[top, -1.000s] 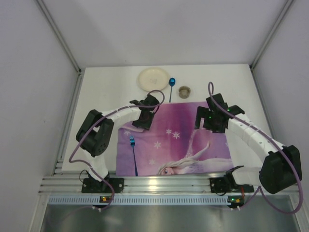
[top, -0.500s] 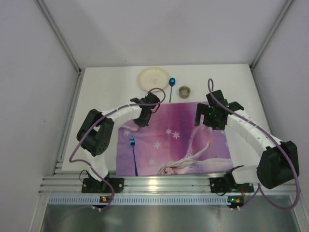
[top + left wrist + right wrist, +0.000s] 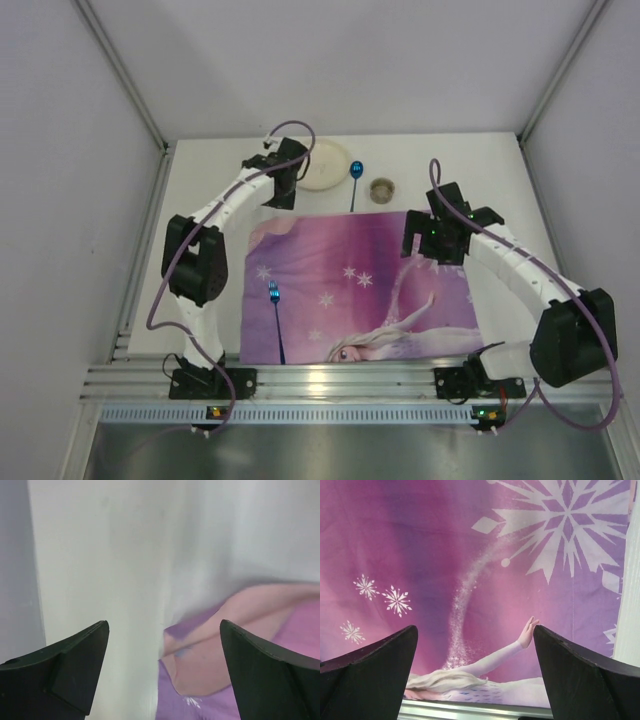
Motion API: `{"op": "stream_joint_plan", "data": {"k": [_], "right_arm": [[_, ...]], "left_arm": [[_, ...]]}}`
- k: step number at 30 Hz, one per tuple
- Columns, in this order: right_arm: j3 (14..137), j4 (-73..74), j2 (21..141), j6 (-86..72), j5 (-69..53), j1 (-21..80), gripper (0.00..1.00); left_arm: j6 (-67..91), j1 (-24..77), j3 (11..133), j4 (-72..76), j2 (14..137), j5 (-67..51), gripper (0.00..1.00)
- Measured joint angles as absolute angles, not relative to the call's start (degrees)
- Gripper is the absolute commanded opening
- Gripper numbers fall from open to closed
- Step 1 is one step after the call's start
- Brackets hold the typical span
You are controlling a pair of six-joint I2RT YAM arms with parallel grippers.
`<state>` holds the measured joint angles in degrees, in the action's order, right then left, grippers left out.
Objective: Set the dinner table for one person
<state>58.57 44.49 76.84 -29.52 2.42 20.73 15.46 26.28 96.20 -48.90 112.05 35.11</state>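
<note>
The dinner table (image 3: 205, 185) is a plain white top. On it lies a purple-pink snowflake placemat (image 3: 360, 280), its far left corner (image 3: 210, 650) folded over to show a pale pink underside. A blue fork (image 3: 277, 322) lies on the mat's left side. Beyond the mat's far edge are a cream plate (image 3: 325, 163), a blue spoon (image 3: 354, 180) and a small cup (image 3: 382, 188). My left gripper (image 3: 282, 195) (image 3: 164, 627) hangs open and empty over bare table just off that folded corner, beside the plate. My right gripper (image 3: 416, 240) (image 3: 475, 630) is open and empty above the mat's right part.
Grey walls close in the table on the left, right and far sides. An aluminium rail (image 3: 350, 380) with both arm bases runs along the near edge. The printed cartoon girl (image 3: 470, 672) fills the mat's near right part.
My left gripper closed at the mat's far left edge, then opened and swung away to the far left beside the plate. My right gripper shifted only slightly.
</note>
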Motion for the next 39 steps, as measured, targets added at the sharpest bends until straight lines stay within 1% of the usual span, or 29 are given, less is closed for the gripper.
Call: {"op": "stream_joint_plan", "data": {"k": [4, 7, 13, 16, 23, 27, 31, 34, 36, 37, 38, 39], "right_arm": [[60.7, 44.3, 77.7, -29.3, 1.4, 20.7, 1.00], [63.2, 44.1, 78.8, -29.0, 0.2, 20.7, 1.00], [65.7, 42.5, 80.2, -28.9, -2.0, 20.7, 1.00], [65.7, 42.2, 80.5, -28.4, -3.0, 20.7, 1.00], [65.7, 41.3, 82.3, -27.5, -6.3, 20.2, 1.00], [65.7, 41.2, 84.8, -28.1, -11.0, 17.4, 1.00], [65.7, 41.1, 87.6, -28.6, -14.9, 14.5, 1.00], [65.7, 41.1, 89.1, -28.6, -16.7, 13.7, 1.00], [65.7, 41.3, 89.8, -28.8, -17.4, 13.6, 1.00], [65.7, 41.3, 90.2, -28.9, -17.6, 13.6, 1.00], [65.8, 41.4, 90.6, -29.2, -17.6, 13.6, 1.00], [65.9, 41.5, 91.0, -29.8, -17.5, 13.6, 1.00]], "left_arm": [[18.9, 21.6, 97.9, -51.8, 112.6, 38.7, 0.98], [20.1, 21.7, 96.2, -52.3, 111.4, 38.1, 0.99], [20.7, 23.2, 95.5, -50.9, 109.6, 31.0, 0.99], [21.1, 22.9, 97.6, -49.1, 110.5, 25.8, 0.98], [27.2, 18.2, 113.0, -40.1, 122.8, 12.1, 0.97], [33.3, 14.5, 113.9, -32.5, 129.8, 1.9, 0.97], [37.7, 12.2, 114.1, -27.9, 136.1, -2.6, 0.96], [40.6, 11.2, 118.8, -25.1, 137.6, -5.2, 0.95], [42.1, 10.9, 122.8, -24.0, 139.7, -6.3, 0.88], [42.6, 10.8, 124.7, -23.3, 141.1, -6.9, 0.83], [43.1, 10.6, 126.6, -22.6, 142.8, -7.2, 0.75], [43.6, 10.5, 127.7, -22.2, 144.0, -7.8, 0.72]]}}
